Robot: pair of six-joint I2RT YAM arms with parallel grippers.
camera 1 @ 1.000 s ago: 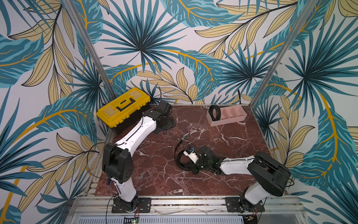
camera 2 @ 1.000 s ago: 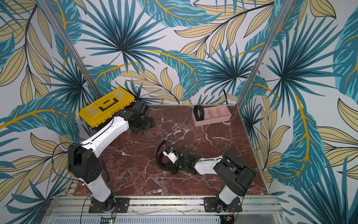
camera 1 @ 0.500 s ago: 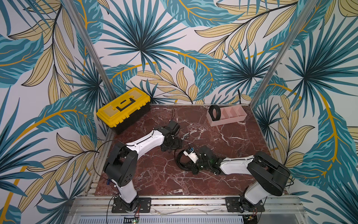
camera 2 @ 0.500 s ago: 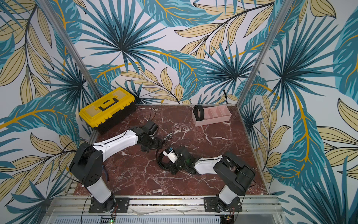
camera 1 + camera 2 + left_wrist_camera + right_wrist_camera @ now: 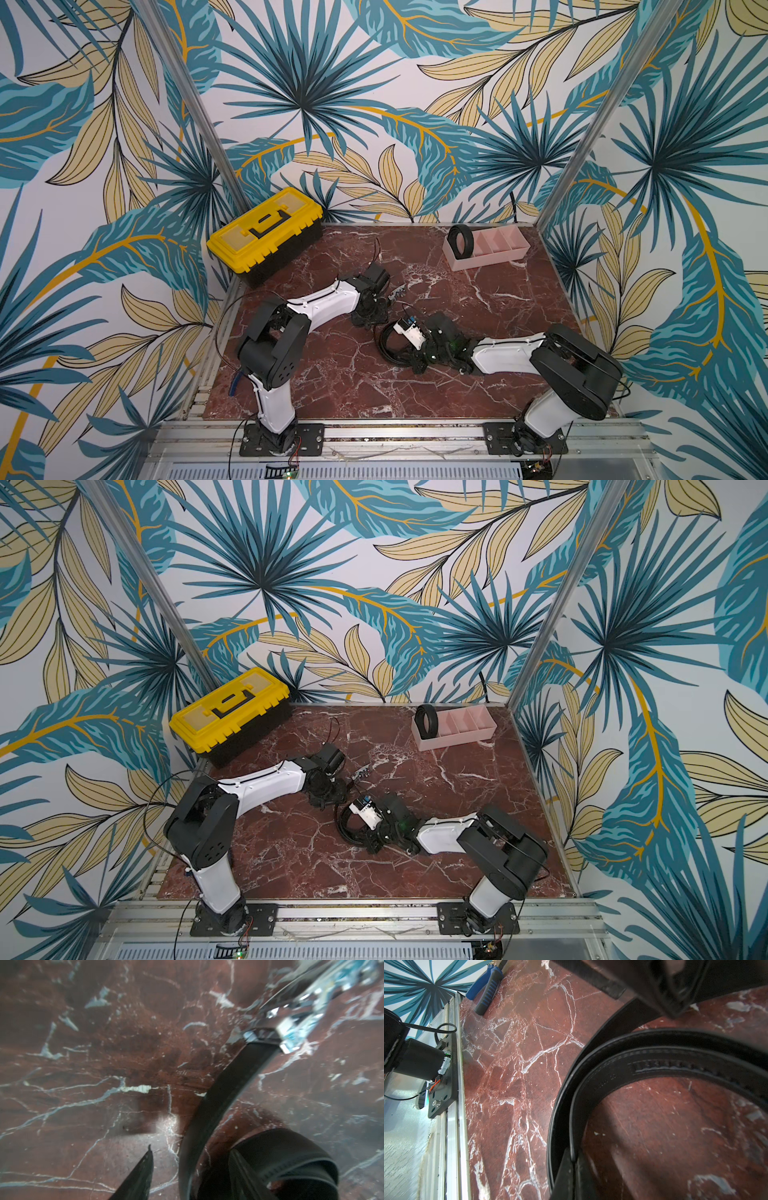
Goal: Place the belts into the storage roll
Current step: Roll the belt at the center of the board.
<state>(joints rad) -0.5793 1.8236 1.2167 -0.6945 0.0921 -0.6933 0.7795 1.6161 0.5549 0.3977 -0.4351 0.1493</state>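
One belt (image 5: 462, 245) (image 5: 428, 725) stands as a tight coil in the left end compartment of the pale pink storage roll (image 5: 486, 262) (image 5: 457, 741). The other belt (image 5: 388, 351) (image 5: 344, 825) lies in a loose coil mid-table, and its metal buckle (image 5: 397, 292) (image 5: 291, 1028) trails toward the back. My right gripper (image 5: 405, 355) (image 5: 573, 1159) is shut on one layer of that coil. My left gripper (image 5: 370, 318) (image 5: 190, 1150) is low over the strap's free stretch. Its fingers (image 5: 141, 1174) stand apart on either side of the strap, and a gap shows beside it.
A yellow-and-black toolbox (image 5: 266, 232) (image 5: 228, 712) stands at the back left corner. Blue-handled pliers (image 5: 488, 989) lie by the wall in the right wrist view. The aluminium table rail (image 5: 454, 1126) runs along the edge near the left arm's base.
My left arm has swung from beside the toolbox down to the loose belt near its buckle, and its jaws have narrowed around the strap. The right gripper has kept its hold.
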